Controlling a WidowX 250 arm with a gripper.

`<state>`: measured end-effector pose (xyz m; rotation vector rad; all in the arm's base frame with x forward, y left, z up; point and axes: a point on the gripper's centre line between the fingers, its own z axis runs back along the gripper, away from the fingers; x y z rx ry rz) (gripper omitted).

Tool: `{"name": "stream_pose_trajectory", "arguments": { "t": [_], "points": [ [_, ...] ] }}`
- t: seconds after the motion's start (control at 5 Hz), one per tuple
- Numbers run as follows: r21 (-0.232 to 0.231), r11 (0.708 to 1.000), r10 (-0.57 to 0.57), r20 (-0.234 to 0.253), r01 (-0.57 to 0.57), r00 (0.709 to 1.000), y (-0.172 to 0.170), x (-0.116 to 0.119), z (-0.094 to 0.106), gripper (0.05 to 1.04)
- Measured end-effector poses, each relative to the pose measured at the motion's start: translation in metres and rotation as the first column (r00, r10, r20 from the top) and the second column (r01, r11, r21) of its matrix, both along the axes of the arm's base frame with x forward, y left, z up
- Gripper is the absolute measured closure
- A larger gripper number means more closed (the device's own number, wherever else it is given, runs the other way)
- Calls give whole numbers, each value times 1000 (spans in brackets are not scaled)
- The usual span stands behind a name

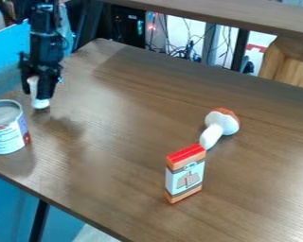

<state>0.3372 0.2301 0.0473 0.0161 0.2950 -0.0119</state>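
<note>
The black pincer (40,90) hangs at the upper left of the view, over the far left part of a brown wood-grain surface (119,137). It is closed around a small white object (40,103), whose rounded lower end pokes out below the black fingers; whether that end touches the surface is hard to tell. Just beside the pincer, nearer the camera and a little to the left, stands an upright can (6,135) with a grey top and a pale printed label. Well apart from the pincer, right of centre, a toy mushroom (227,124) lies on its side, its orange-brown cap pointing away from the camera and its white stem slanting toward it. Directly in front of the stem stands an upright box (185,177) with a red top, orange bands and a light label picturing brown squares.
</note>
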Motion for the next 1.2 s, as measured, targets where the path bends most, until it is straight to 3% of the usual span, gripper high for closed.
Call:
{"name": "stream_pose_trajectory", "arguments": {
  "t": [0.2,0.4,0.6,0.8,1.0,1.2],
  "points": [
    [-29,999,-25,-12,24,1000,6,12,-7,478],
    [-33,999,-36,-11,36,999,10,18,-9,408],
    [-52,996,-73,-16,72,997,10,18,-9,179],
    [-58,995,-81,-19,80,997,7,15,-9,77],
    [-64,996,-66,23,68,998,0,13,-2,81],
    [9,998,-58,105,58,993,-2,9,34,83]
  ]
}}
